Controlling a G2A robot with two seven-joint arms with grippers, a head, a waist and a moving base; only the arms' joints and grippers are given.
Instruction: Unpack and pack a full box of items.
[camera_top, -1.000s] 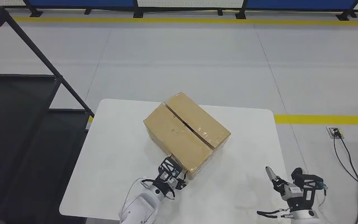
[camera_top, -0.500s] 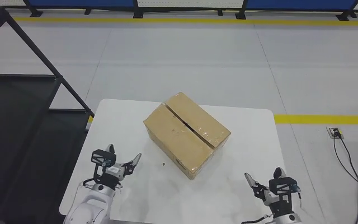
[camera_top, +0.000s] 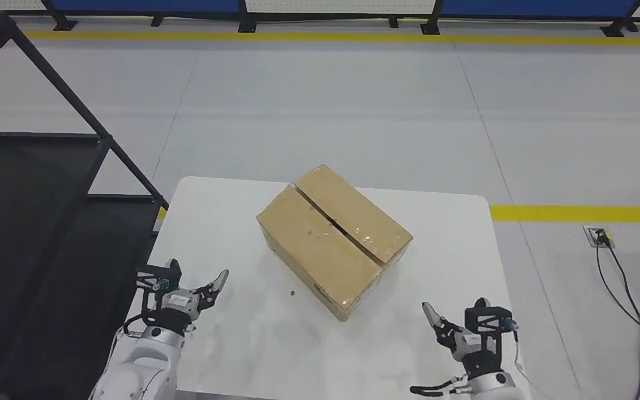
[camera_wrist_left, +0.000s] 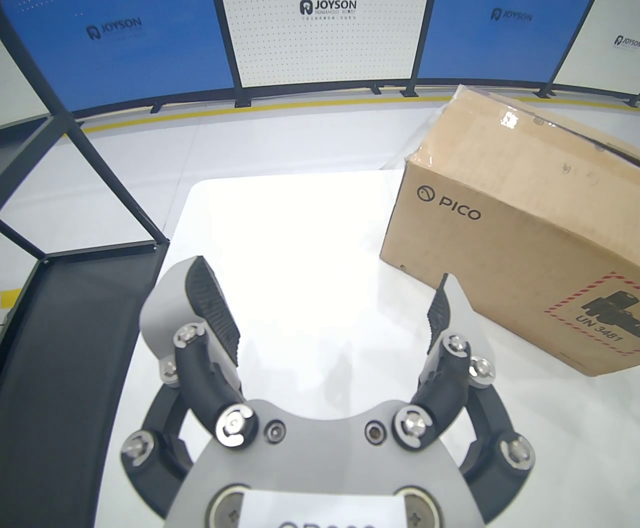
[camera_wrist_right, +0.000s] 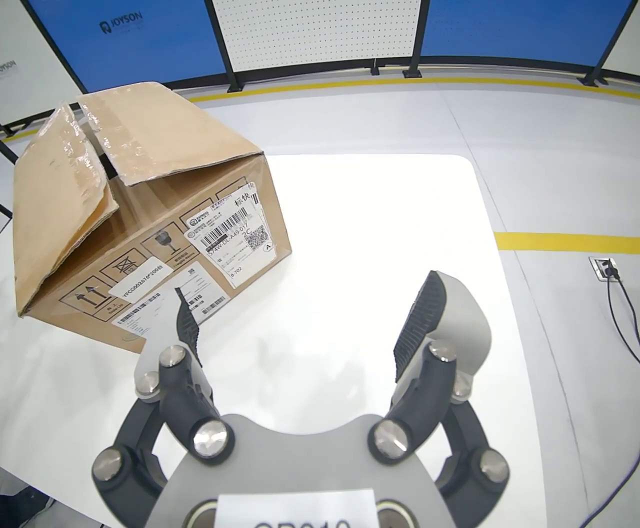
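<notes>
1. Where the job is at, as far as I can tell: right at the start of the unpack half. The cardboard box (camera_top: 333, 240) sits roughly mid-table on the white table (camera_top: 440, 230), turned at an angle to the edges, with both top flaps folded down. Nothing is out of it yet.

2. From the right wrist view, the seam (camera_wrist_right: 95, 145) between the flaps isn't tight. One flap sags in a bit and the clear tape looks wrinkled and loose along the edges. I can't say for sure whether it's fully cut.

3. The next move is my guess only. Somebody has to get a finger under a flap edge at that seam and fold it outward, probably one arm per flap. The box looks light enough to slide, so the other arm may want to steady it.

4. The left gripper (camera_wrist_left: 322, 280) hangs over the near left part of the table. It points across the tabletop, with the box's long side off to one side and well apart from it. The jaws are spread wide and there's nothing between the pads.

5. The right gripper (camera_wrist_right: 307, 287) hangs over the near right part and faces the label-covered end of the box. It's near but not touching. It's also wide open and empty.

6. A black metal rack (camera_top: 60, 230) stands just beside the table on the left arm's side, so a wide swing there might clip it.
</notes>
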